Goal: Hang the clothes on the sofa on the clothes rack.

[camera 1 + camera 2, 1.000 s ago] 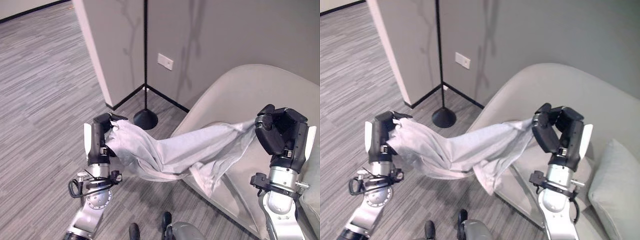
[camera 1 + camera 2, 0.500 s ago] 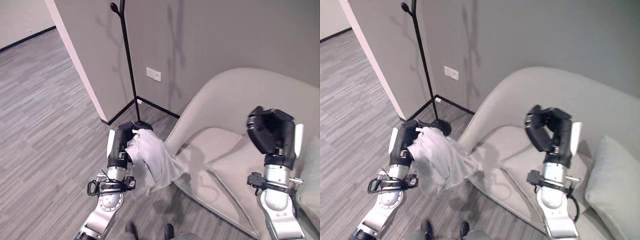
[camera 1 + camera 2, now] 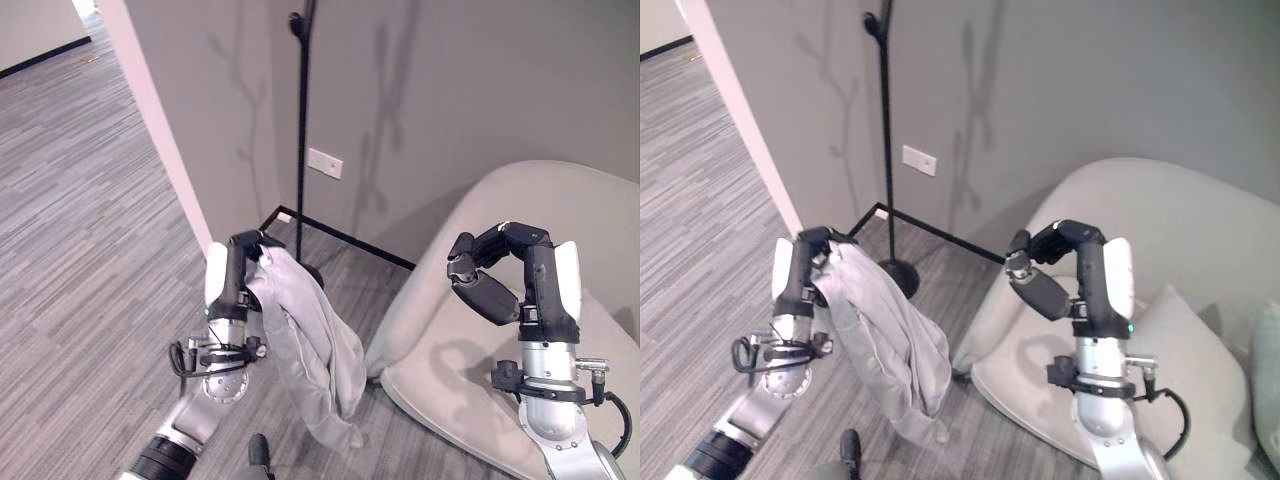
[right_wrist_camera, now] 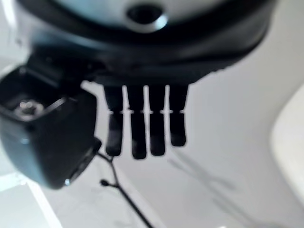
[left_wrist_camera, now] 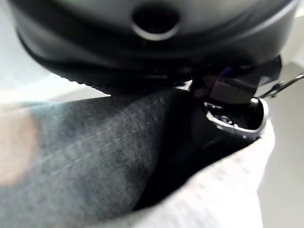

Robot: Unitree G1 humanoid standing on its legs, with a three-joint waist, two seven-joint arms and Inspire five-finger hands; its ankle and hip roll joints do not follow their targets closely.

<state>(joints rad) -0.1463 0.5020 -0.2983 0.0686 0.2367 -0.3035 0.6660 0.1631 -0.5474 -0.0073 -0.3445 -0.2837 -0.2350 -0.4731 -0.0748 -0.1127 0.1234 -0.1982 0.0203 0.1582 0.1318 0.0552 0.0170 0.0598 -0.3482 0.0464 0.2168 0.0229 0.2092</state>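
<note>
A pale grey garment hangs straight down from my left hand, whose fingers are curled round its upper edge. The left wrist view has that cloth bunched against the palm. The clothes rack is a thin black pole with a hook at its top and a round base, standing just behind the left hand against the grey wall. My right hand is raised over the light grey sofa, fingers curled in towards the thumb and holding nothing.
A white wall corner juts out left of the rack. A wall socket sits beside the pole. A cushion lies on the sofa seat. Grey wood-pattern floor spreads to the left.
The right hand has let go of the garment, which was held in the air between both hands and now hangs from the left hand alone. The view has swung, bringing the rack closer.
</note>
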